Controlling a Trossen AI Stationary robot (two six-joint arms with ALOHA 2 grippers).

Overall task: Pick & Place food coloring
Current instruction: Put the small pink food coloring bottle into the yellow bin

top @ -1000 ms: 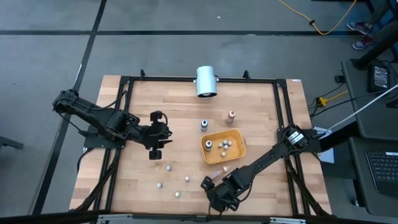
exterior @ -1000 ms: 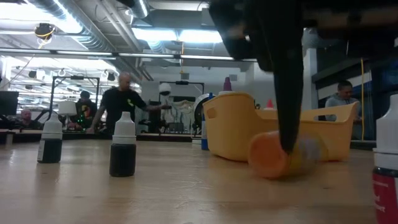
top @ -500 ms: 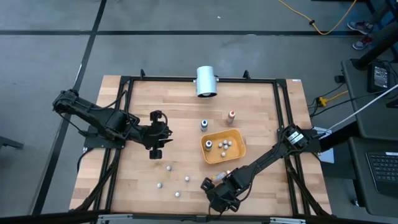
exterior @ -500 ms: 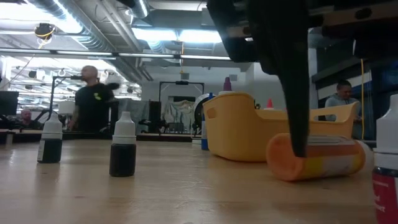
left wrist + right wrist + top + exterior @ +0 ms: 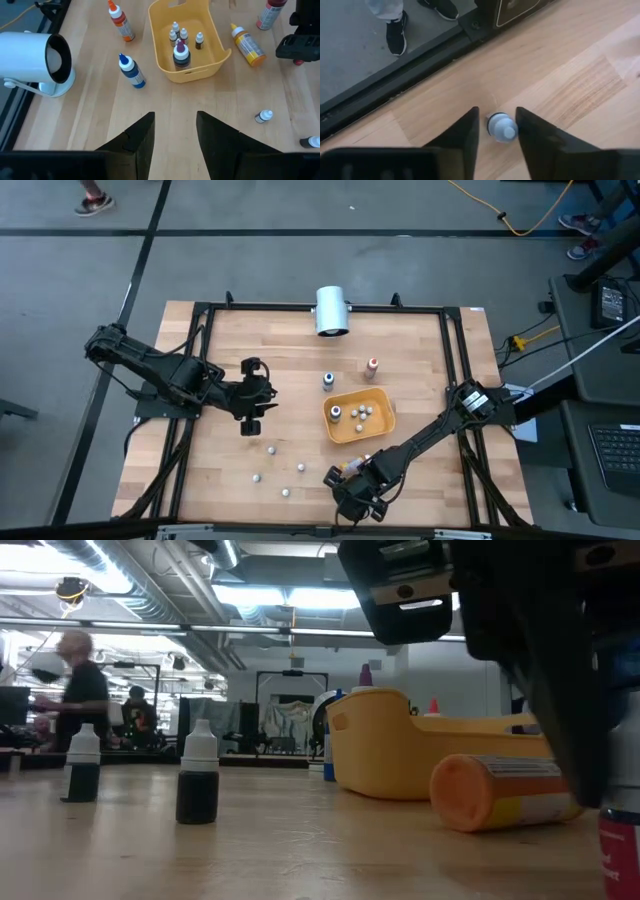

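Several tiny food coloring bottles with pale caps stand on the wooden table (image 5: 270,448) and in the orange-yellow tray (image 5: 360,417). My right gripper (image 5: 497,117) is open near the table's front edge and points down. Its fingers stand on either side of one small upright bottle (image 5: 501,127), whose red body shows in the low view (image 5: 618,855). An orange-yellow bottle (image 5: 500,792) lies on its side beside the tray. My left gripper (image 5: 175,120) is open and empty at mid-left (image 5: 265,392). My right gripper has its fingers (image 5: 532,130) on either side of the small bottle's pale cap (image 5: 496,125), coming from above. The bottle stands upright on the table. Whether the fingers touch it, I cannot tell.
A big white cylinder (image 5: 331,310) lies at the far edge. A blue bottle (image 5: 328,382) and an orange-red bottle (image 5: 372,368) stand behind the tray. A black frame (image 5: 420,55) runs along the table's near edge. People move in the room behind.
My right gripper has moved away from the lying orange-yellow bottle toward the table's near edge, to the red-bodied small bottle. The lying bottle has turned a little on the table and now rests clear of the fingers.
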